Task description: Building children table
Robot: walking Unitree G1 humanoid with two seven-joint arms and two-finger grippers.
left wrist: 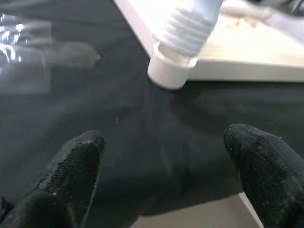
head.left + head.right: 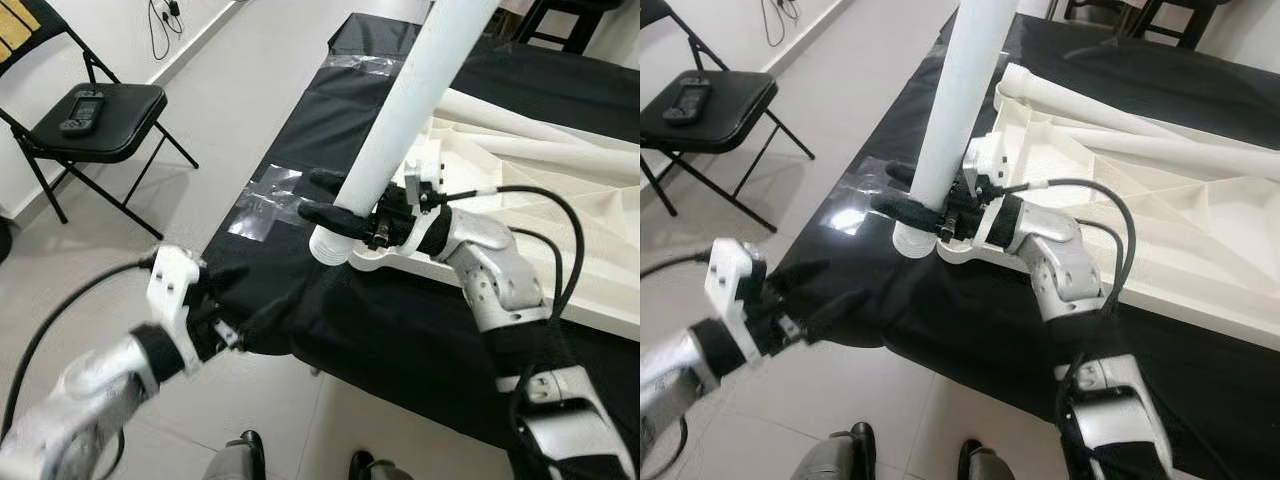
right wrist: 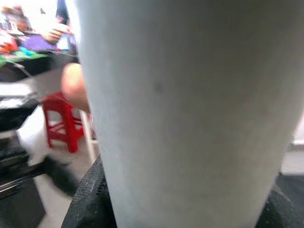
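A white table leg (image 2: pixel 420 90) stands tilted, its threaded end (image 1: pixel 190 28) at the round corner socket (image 1: pixel 168 73) of the white tabletop (image 2: pixel 1160 230). The tabletop lies upside down on a black-covered table (image 2: pixel 300 130). My right gripper (image 2: pixel 312 196) is shut on the leg just above the socket, and the leg (image 3: pixel 190 118) looms close before that wrist. Low at the left, my left gripper (image 2: pixel 245 300) hangs open by the black table's near edge, with nothing between its fingers (image 1: pixel 71 175). It is a short way from the socket.
Two more white legs (image 2: pixel 1110 115) lie across the tabletop. A black folding chair (image 2: pixel 95 120) with a small black device (image 2: pixel 80 108) stands on the tiled floor at the left. A red stool (image 3: pixel 61 123) stands farther off.
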